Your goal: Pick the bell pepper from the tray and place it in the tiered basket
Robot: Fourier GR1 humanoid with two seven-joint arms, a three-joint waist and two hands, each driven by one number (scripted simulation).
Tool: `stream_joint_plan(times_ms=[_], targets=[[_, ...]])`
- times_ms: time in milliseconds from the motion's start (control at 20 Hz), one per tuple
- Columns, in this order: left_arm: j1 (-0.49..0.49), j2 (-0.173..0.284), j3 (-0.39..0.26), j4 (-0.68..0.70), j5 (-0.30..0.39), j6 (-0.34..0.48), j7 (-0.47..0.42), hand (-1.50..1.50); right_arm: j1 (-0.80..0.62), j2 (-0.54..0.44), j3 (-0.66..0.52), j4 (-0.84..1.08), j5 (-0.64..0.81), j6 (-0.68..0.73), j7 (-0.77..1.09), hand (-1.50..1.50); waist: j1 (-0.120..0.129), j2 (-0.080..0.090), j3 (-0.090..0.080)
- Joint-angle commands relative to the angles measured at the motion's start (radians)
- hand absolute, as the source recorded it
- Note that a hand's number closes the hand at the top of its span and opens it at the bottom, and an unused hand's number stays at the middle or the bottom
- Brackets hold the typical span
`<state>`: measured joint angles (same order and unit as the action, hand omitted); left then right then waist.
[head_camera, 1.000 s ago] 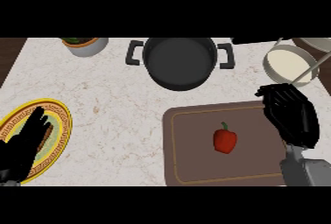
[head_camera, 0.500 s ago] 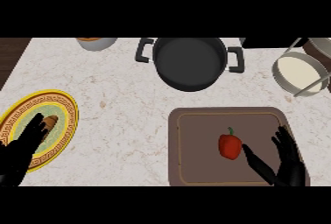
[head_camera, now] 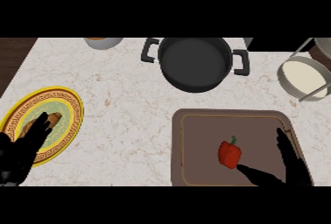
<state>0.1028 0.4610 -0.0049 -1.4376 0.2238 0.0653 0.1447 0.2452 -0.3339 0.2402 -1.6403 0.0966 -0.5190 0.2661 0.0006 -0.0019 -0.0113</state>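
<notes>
The red bell pepper (head_camera: 230,153) lies on the brown tray (head_camera: 194,131), near the tray's middle, its green stem pointing away from the robot. Nothing lifts it; it rests flat on the tray's floor.

The right hand (head_camera: 287,168) sits over the near right corner of the tray, fingers spread and straight, thumb stretched toward the pepper. The thumb tip comes just beside the pepper's near end, perhaps touching it; the fingers stand apart from the pepper on its right. The hand is unclenched and holds nothing: it brackets the pepper but has not closed round it.

The left hand (head_camera: 22,153) rests well left of the tray, over the near edge of the yellow-rimmed plate (head_camera: 71,109), fingers relaxed and holding nothing.

The tiered basket (head_camera: 304,78), a white round bowl in a wire frame, stands beyond the tray's far right corner, at the counter's right edge. A black pot (head_camera: 194,61) stands beyond the tray's far left corner, and a potted plant (head_camera: 103,41) further left of the pot.

As I judge it, the task is at its start: the approach is nearly done, while the grasp, the lift, the carry to the basket and the release all remain
</notes>
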Motion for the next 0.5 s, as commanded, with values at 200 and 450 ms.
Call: stream_joint_plan(times_ms=[200,450], targets=[[-0.022,-0.035,-0.007,0.083,-0.04,-0.014,-0.049,0.0,-0.156,-0.073,0.082,-0.252,0.117,0.074,0.604,-1.5,0.003,0.003,0.009],[-0.052,-0.034,0.016,0.052,-0.031,-0.022,0.009,0.0,-0.26,-0.075,0.051,-0.228,0.038,0.202,0.761,-1.5,0.005,0.002,0.011]])
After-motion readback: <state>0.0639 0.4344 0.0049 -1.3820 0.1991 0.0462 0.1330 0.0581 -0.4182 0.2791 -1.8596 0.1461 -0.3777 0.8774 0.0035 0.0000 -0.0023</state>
